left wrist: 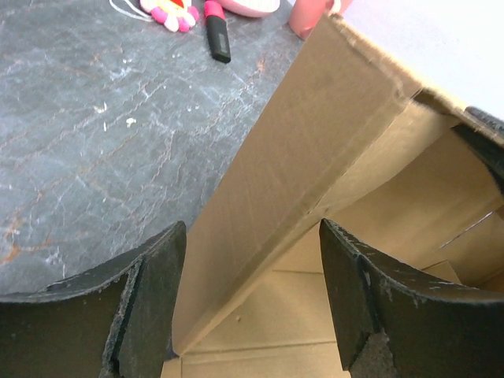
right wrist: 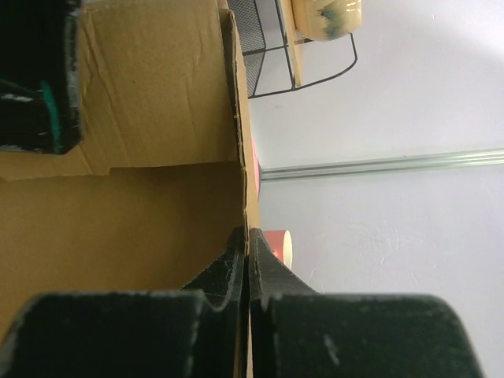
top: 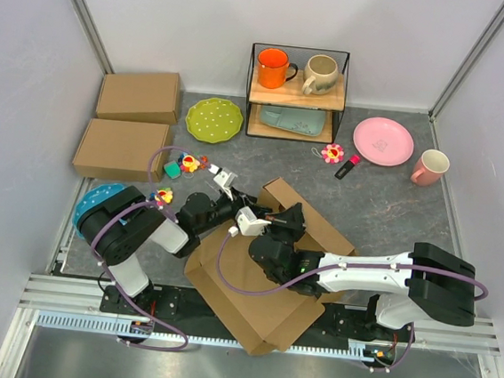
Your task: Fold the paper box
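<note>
- Grey bench (top: 393,211) with white walls around it holds everything.
- At the bottom middle of the top view, right by the arms, sits the paper box (top: 259,306). It is brown and only partly folded, with some walls standing up.
- The right hand (right wrist: 246,240) is squeezed tight on the thin top edge of one box wall.
- The left hand (left wrist: 252,228) has its fingers spread wide. A raised box wall runs up between them.
- A blue plate (top: 90,202) peeks out at the left, beside the left arm.
- A bit farther back, at the middle right of the top view, lie a flower toy (top: 332,152) and a pink and black marker (top: 347,168).
- At the right stand a pink mug (top: 430,167) and a pink plate (top: 383,141).
- At the upper left lie two closed brown boxes (top: 139,95), one behind the other, with a green plate (top: 214,118) next to them.
- At the back wall stands a wire rack (top: 294,126). An orange mug (top: 273,68) and a cream mug (top: 321,73) sit on its top shelf.
</note>
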`<state>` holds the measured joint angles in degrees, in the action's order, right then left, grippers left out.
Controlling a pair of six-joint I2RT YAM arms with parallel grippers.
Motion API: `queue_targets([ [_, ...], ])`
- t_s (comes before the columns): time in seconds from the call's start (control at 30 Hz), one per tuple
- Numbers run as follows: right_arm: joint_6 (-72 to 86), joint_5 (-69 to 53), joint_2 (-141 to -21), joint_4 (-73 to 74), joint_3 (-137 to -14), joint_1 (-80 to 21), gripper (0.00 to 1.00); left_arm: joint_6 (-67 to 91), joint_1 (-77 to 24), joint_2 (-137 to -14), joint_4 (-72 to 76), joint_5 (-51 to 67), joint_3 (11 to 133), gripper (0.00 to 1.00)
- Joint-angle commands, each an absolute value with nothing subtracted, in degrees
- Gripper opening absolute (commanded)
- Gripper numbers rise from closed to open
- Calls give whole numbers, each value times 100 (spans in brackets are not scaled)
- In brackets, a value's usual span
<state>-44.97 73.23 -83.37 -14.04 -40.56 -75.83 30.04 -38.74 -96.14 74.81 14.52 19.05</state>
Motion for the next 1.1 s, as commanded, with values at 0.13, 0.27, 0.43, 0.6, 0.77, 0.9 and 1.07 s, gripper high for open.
queue_targets([
  [0.13,-3894,6407,-8534,-1081,-4078,-7620,0,2566,-3858,-9615,9369,1450,2399,67],
  [0.27,-3823,6372,-8543,-976,-4122,-7620,0,2391,-3841,-9677,9142,1573,2645,58],
  [0.43,-3604,6249,-8402,-652,-4227,-7638,0,2092,-3832,-9729,8833,1722,2769,26],
  [0.6,-3402,6214,-8280,-334,-4368,-7620,1,1908,-3832,-9712,8587,1793,2742,2],
  [0.77,-3366,6240,-8183,-334,-4386,-7620,1,1872,-3841,-9615,8447,1662,2646,2],
  [0.9,-3165,6459,-8122,-334,-4526,-7629,14,1854,-3858,-9571,8438,1512,2549,2],
  [1.07,-2708,6504,-7613,-115,-4869,-7620,52,1688,-3885,-9422,8332,1223,2391,2],
])
